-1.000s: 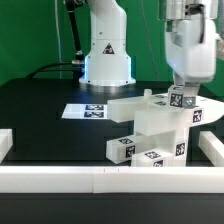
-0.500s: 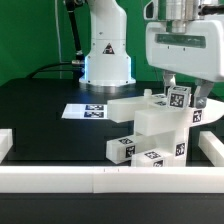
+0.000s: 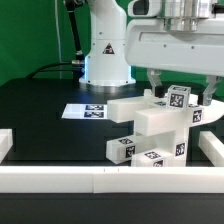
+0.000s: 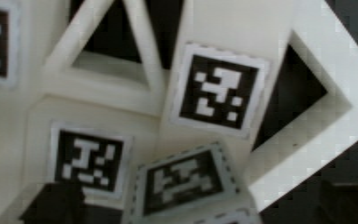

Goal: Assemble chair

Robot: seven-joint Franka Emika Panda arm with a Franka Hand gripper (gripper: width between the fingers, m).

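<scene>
The partly built chair (image 3: 158,128) is a stack of chunky white blocks with black-and-white tags, standing on the black table towards the exterior view's right. Its topmost tagged piece (image 3: 181,98) sticks up. My gripper (image 3: 181,90) hangs over that piece, turned broadside, its dark fingers (image 3: 154,80) open and apart on either side of it, touching nothing that I can see. The wrist view looks closely down on the white parts and their tags (image 4: 220,86), with two dark fingers (image 4: 55,203) at the picture's edge.
The marker board (image 3: 88,111) lies flat on the table left of the chair. White rails border the table at the front (image 3: 90,179), left (image 3: 5,141) and right (image 3: 212,150). The arm's white base (image 3: 106,55) stands behind.
The wrist has turned, so the gripper now faces the exterior camera broadside instead of edge-on. It stays over the chair's top piece, and the jaws have stayed open.
</scene>
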